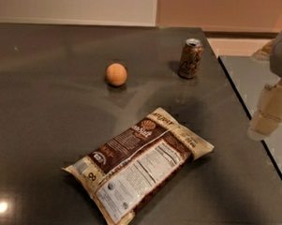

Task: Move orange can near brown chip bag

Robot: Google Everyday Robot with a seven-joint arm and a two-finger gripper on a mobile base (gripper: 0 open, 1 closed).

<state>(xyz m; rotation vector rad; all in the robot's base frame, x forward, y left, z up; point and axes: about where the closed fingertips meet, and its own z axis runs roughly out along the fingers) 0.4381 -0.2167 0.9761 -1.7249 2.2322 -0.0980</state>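
The orange can stands upright near the far right corner of the dark table. The brown chip bag lies flat in the front middle of the table, label side up, well apart from the can. My gripper hangs at the right edge of the view, beyond the table's right side, away from both can and bag and holding nothing I can see.
A round orange fruit sits on the table left of the can. A second grey surface adjoins on the right, behind the gripper. A pale wall runs along the back.
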